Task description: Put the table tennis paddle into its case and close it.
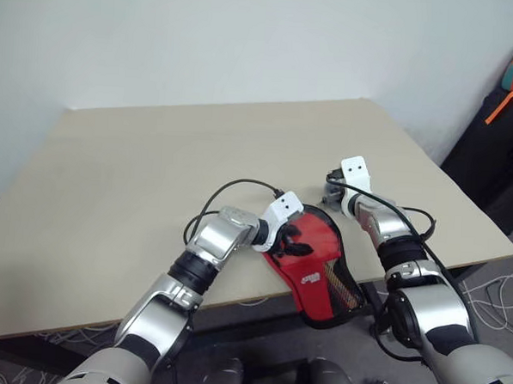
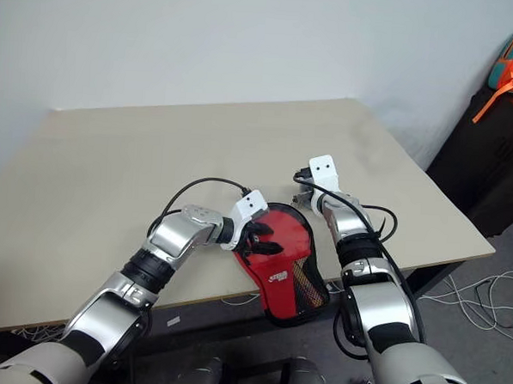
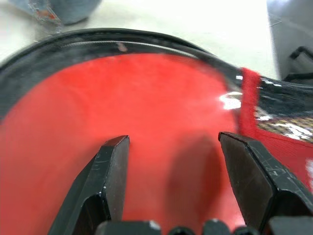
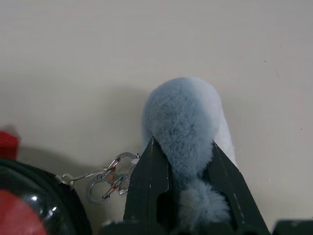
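Case [image 1: 317, 268] first: we see it at the tabletop's [image 1: 110, 193] near edge, its narrow mesh end overhanging, the red paddle face [image 3: 146, 122] showing inside the black zipper rim. Our left end effector [image 3: 171, 161] rests on that red face, fingers spread, gripping nothing. Just beyond, our right end effector [image 4: 182, 161] has pinched a grey fluffy pompom [image 4: 183, 122] clipped by a metal clasp [image 4: 110, 178] to the case.

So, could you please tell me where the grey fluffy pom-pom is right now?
The pom-pom sits on the table just beyond the case, on the robot's right, pinched in the right gripper.
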